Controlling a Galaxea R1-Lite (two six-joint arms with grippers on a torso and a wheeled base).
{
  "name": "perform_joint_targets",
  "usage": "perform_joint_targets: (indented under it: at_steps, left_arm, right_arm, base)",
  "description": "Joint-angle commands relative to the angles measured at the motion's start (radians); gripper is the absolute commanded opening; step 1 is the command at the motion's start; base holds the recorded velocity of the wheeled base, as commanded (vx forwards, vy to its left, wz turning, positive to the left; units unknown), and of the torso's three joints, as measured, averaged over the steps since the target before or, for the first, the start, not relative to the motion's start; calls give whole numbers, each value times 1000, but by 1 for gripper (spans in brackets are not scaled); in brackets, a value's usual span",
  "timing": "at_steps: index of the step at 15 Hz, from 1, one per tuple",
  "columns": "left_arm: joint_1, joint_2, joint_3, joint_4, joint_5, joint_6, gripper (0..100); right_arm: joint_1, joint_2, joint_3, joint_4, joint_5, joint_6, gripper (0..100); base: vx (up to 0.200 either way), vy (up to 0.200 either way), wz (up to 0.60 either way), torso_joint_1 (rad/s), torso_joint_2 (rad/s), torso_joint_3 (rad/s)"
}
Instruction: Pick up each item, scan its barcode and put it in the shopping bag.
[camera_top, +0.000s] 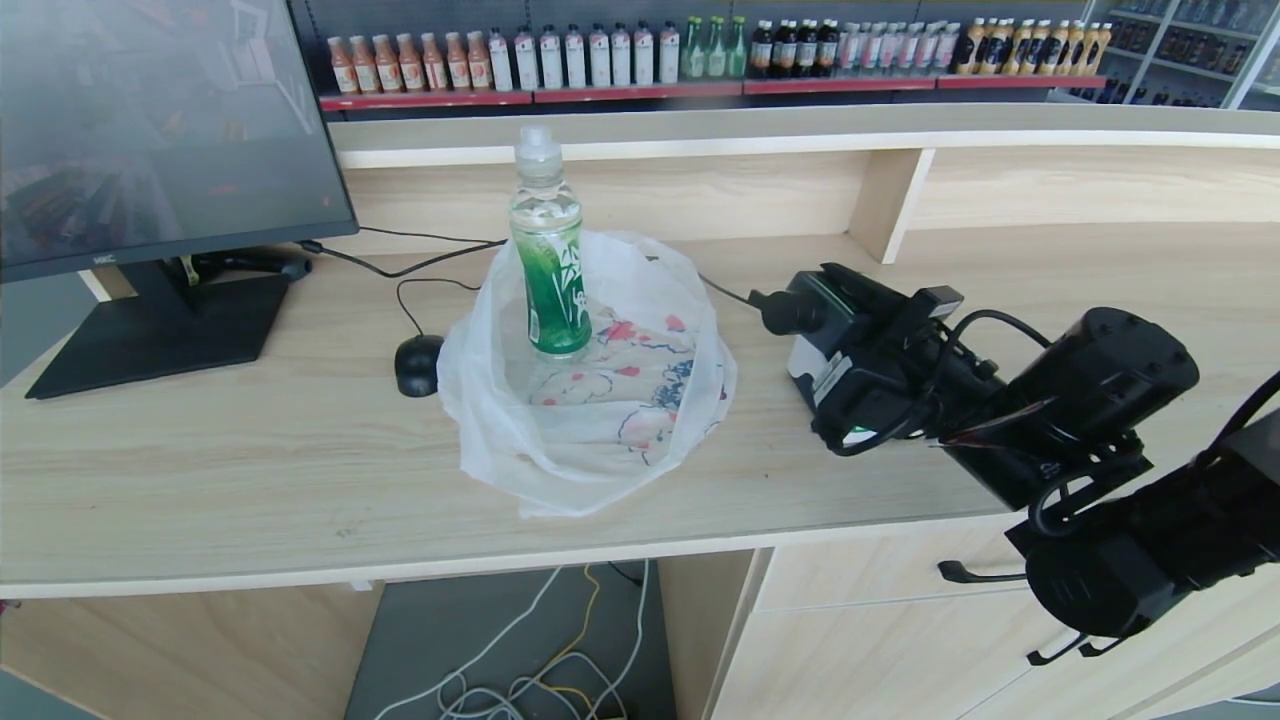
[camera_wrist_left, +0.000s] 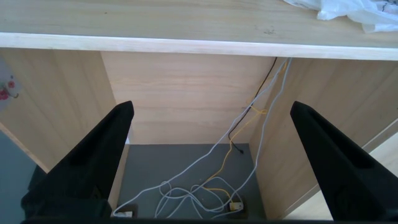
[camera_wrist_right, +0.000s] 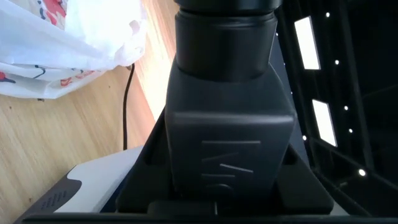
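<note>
Seat scanner (camera_wrist_right: 230, 149) squarely at 3 o'clock of bag (camera_top: 600, 470) before freeing right gripper (camera_top: 880, 385), seemingly clamped on it, keeping cable (camera_top: 725, 290) clear of upright bottle (camera_top: 550, 270) inside bag; hold left gripper (camera_wrist_left: 211, 124), jaws wide apart, low at 6 o'clock.

A clear bottle (camera_top: 547, 240) with a green label and white cap is stood upright inside the open white shopping bag (camera_top: 600, 460), which is spread on the worktop (camera_top: 250, 470).
</note>
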Motion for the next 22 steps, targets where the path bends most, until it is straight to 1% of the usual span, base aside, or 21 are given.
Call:
perform_joint_targets:
  at_steps: [1, 8, 10, 12, 14, 16, 19, 22]
  left_arm:
    - [0, 0, 0, 0, 0, 0, 100]
    - [0, 0, 0, 0, 0, 0, 100]
    - [0, 0, 0, 0, 0, 0, 100]
    - [0, 0, 0, 0, 0, 0, 100]
    - [0, 0, 0, 0, 0, 0, 100]
    - [0, 0, 0, 0, 0, 0, 100]
    - [0, 0, 0, 0, 0, 0, 100]
    - [0, 0, 0, 0, 0, 0, 100]
  right_arm:
    - [-5, 5, 5, 4, -1, 2, 0]
    - [-10, 14, 19, 4, -2, 2, 0]
    - [-6, 10, -38, 4, -37, 28, 0]
    - [3, 7, -53, 4, -62, 48, 0]
    - [24, 1, -33, 4, -77, 81, 0]
    - [43, -9, 34, 4, -93, 89, 0]
    - [64, -18, 51, 4, -111, 101, 0]
    - [61, -18, 75, 4, -132, 129, 0]
  base:
    - [0, 0, 0, 0, 0, 0]
    - [0, 0, 0, 0, 0, 0]
    - [0, 0, 0, 0, 0, 0]
    - [0, 0, 0, 0, 0, 0]
    - [0, 0, 0, 0, 0, 0]
    - [0, 0, 0, 0, 0, 0]
    - [0, 0, 0, 0, 0, 0]
    - [0, 0, 0, 0, 0, 0]
